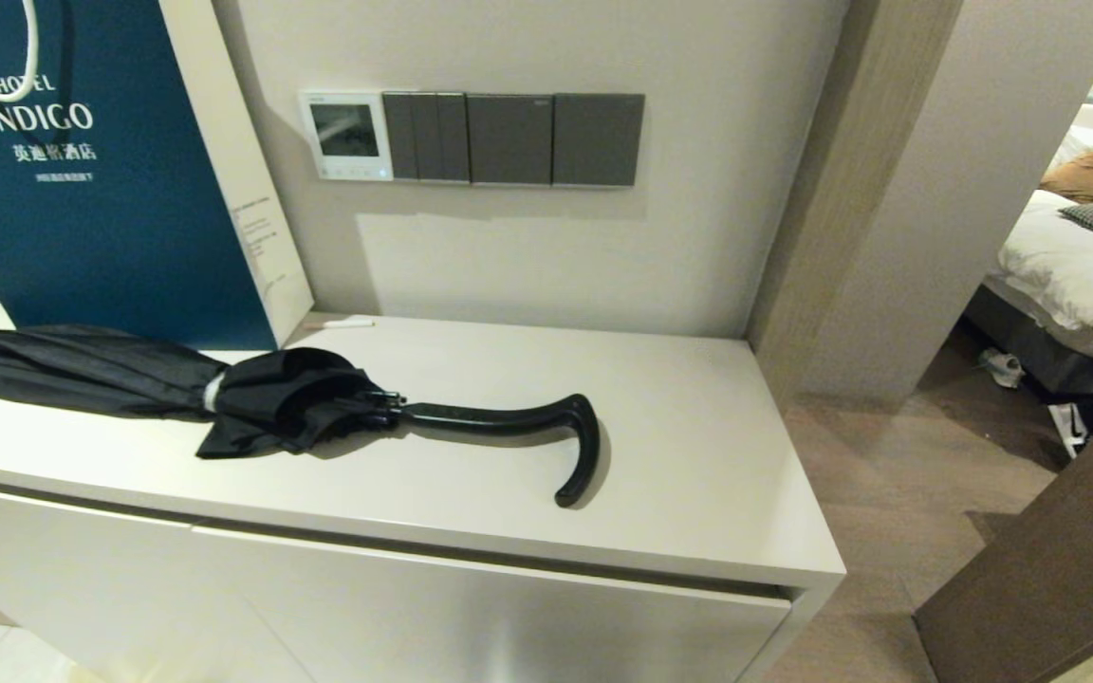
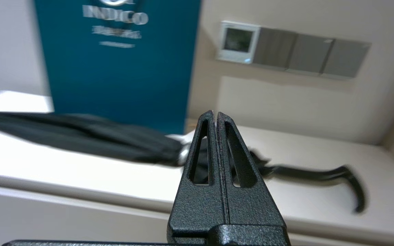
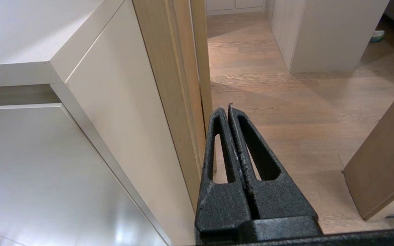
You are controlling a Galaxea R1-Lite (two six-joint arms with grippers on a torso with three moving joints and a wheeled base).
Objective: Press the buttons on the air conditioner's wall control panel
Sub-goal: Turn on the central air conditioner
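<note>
My left gripper [image 2: 215, 114] has its two black fingers pressed flat together with nothing between them, its tip hanging in front of the white cabinet top [image 1: 689, 427], well short of the wall. From my left wrist camera the air conditioner's wall control panel [image 2: 238, 41] sits up at about one o'clock from that tip, well apart from it. In my head view the panel [image 1: 347, 135] is mounted flat on the beige wall at about eleven o'clock from the centre, facing straight out into the room toward me; it is nearly square, so it has no marked long axis, and its dark grey screen [image 1: 344, 129] fills the upper part. The buttons [image 1: 353, 173] run in a level row along the panel's lower edge, the row's long axis lying from nine o'clock to three o'clock; they are too small for me to count. Touching the panel's three o'clock side is a row of dark grey switch plates [image 1: 518, 138]. A black umbrella [image 1: 271, 398] lies on the cabinet top, its hooked handle [image 1: 565, 436] pointing toward three o'clock, and a blue hotel bag [image 1: 101, 190] stands at ten o'clock. My right gripper [image 3: 229, 108] is likewise closed on nothing, low beside the cabinet's end, above the wood floor [image 3: 286, 102].
</note>
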